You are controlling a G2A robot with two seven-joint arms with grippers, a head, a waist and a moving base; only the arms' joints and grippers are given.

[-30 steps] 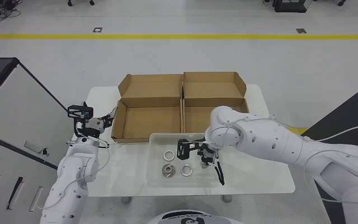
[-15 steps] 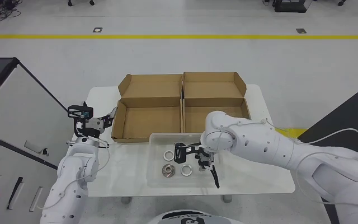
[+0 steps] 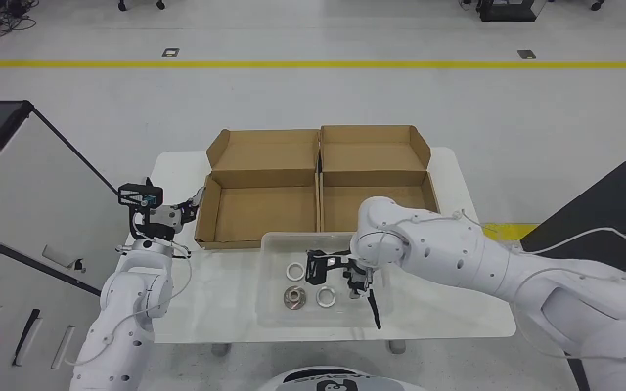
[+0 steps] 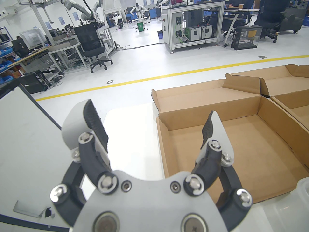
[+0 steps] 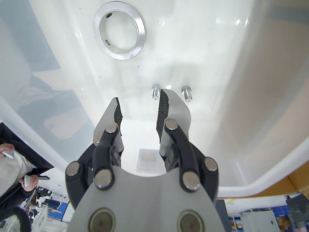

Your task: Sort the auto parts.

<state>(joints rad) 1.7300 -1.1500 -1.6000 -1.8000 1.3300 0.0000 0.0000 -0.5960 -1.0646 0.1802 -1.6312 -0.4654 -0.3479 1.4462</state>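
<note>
We see two short silvery bolts and one shiny ring. The right gripper is part open and the left gripper wide open, both holding nothing.

Tray: white plastic, shallow, rounded corners, on the table's near side.
Round parts, all flat in the tray's left half: pale ring; second ring nearer the front; darker grey flanged part just beside it.
Silver ring: metal, small holes in its inner wall, flat on the tray floor.
Bolts: two short silver ones, first and second, lying near each other, apart from the silver ring.
Boxes: left and right, brown cardboard, open, side by side, touching, behind the tray.
</note>
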